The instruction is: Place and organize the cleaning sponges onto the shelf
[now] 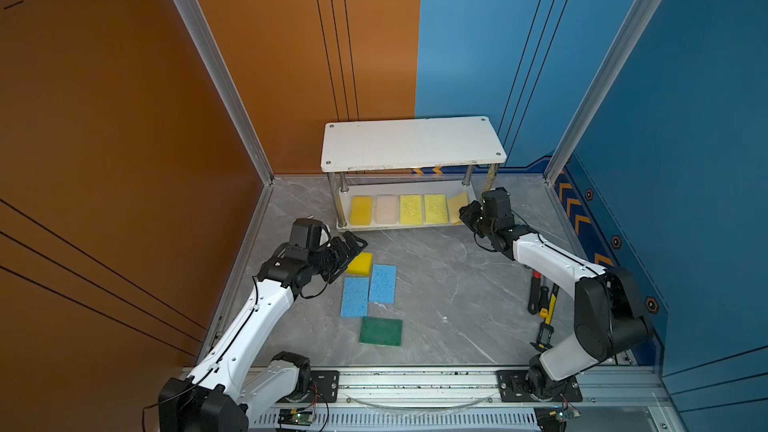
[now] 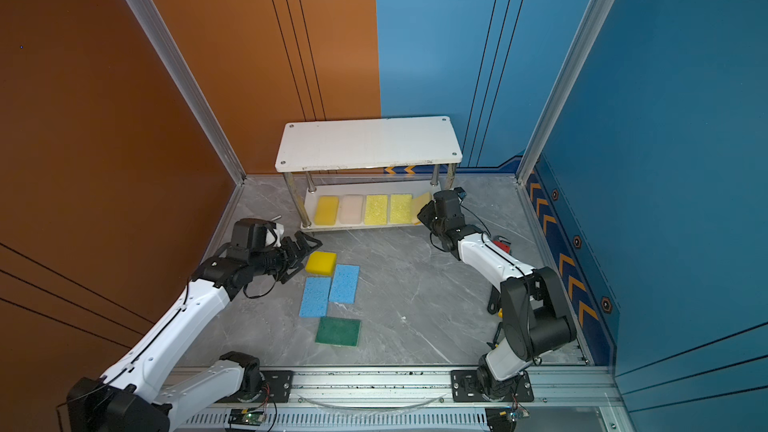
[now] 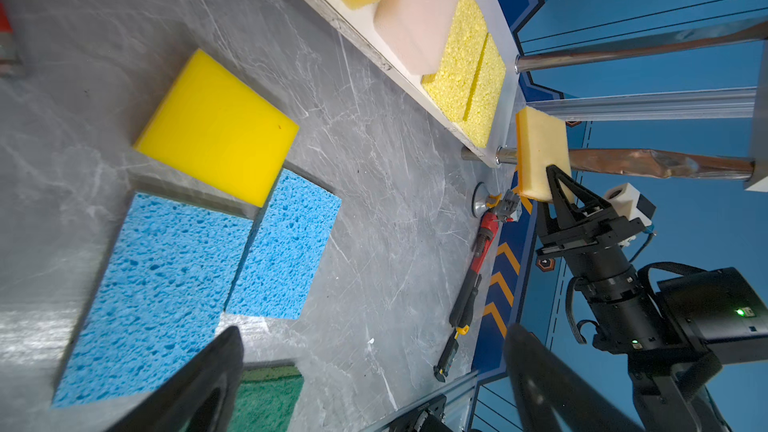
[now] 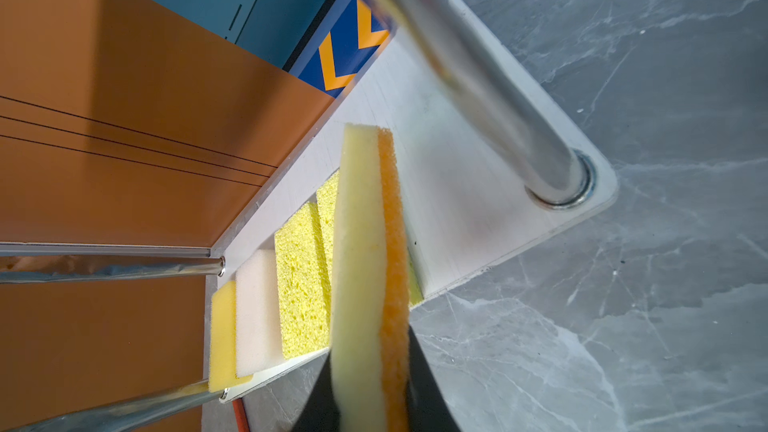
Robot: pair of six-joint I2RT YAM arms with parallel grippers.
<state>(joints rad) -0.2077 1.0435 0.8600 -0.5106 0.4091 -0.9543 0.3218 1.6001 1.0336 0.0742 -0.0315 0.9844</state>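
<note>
Nearest us on the surface, the green sponge lies flat. Past it are two blue sponges side by side, then the yellow sponge at their far end. All four sit on the L side, so we judge the L arm nearer for them. The L end effector hangs just beside the yellow sponge, jaws wide apart, nothing in them.

Farther back is the bit that counts. The R end effector is clamped on the tan sponge at the R end of the shelf. The lower board carries a row of four, flat, long axes front to back. Last in the row is a porous yellow sponge. The tan sponge stands on edge, long axis pointing away from the end effector toward the shelf's back, i.e. approx parallel w/ the row. In the R wrist view it's over the board's front edge, right next to the porous yellow sponge; whether they touch we can't tell. The bare slot lies on its other side, btw it and the front R post.

As we read it, the next move turns on a roll: tip the sponge flat toward the post side, then let go. Tipped the wrong way it lands on the porous yellow sponge; too far out and it clips the post.
</note>
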